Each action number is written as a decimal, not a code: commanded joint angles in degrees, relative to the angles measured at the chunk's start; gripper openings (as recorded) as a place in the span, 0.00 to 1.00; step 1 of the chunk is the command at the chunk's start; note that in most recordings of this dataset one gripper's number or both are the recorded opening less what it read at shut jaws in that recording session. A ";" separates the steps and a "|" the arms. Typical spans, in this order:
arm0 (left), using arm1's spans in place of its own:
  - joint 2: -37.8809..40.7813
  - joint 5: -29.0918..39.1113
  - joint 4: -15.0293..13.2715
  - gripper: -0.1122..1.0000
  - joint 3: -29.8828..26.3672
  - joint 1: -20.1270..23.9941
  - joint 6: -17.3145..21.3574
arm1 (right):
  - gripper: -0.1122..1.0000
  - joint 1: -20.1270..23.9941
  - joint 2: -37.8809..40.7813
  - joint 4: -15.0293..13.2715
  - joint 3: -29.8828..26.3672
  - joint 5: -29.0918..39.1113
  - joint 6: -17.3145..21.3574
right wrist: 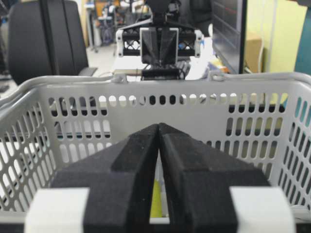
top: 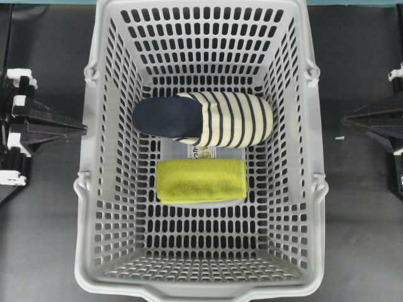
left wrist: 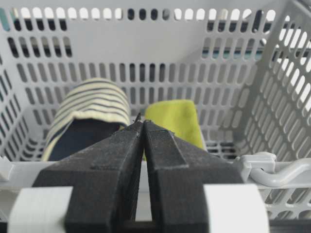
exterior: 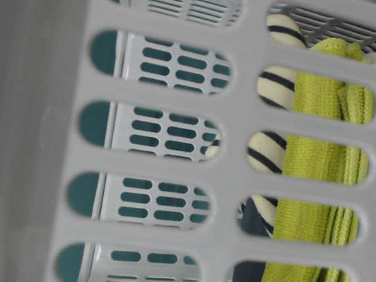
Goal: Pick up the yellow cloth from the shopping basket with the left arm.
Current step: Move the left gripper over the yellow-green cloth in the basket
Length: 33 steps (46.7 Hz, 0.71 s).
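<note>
The yellow cloth lies folded flat on the floor of the grey shopping basket, just in front of a cream-and-navy striped slipper. My left gripper is shut and empty, outside the basket's left wall at rim height. In the left wrist view its tips point over the rim toward the cloth and slipper. My right gripper is shut and empty outside the right wall; its tips face the basket wall. The table-level view shows the cloth through the slots.
A white printed card lies under the cloth and slipper. The basket's tall slotted walls surround both items, with bare floor in front of the cloth. Handle hinges stick out on the rim. Dark tabletop lies on either side.
</note>
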 commanded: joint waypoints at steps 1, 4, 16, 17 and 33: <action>0.00 2.11 2.46 0.15 -4.57 -0.88 -0.70 | 0.10 0.00 0.09 0.18 -0.97 -0.44 0.18; 0.70 4.83 2.46 0.11 -7.38 -0.88 -0.97 | 0.11 -0.09 -0.35 0.35 -0.97 0.18 0.26; 9.32 25.84 2.46 0.10 -24.26 -2.20 -1.05 | 0.10 -0.09 -0.88 0.35 -2.20 5.36 0.79; 10.37 27.42 2.46 0.10 -25.40 -2.37 -1.05 | 0.10 0.00 -0.88 0.35 -2.37 5.71 0.97; 30.15 44.74 2.46 0.10 -43.51 -4.13 -0.88 | 0.14 -0.09 -0.97 0.44 -2.99 8.35 4.31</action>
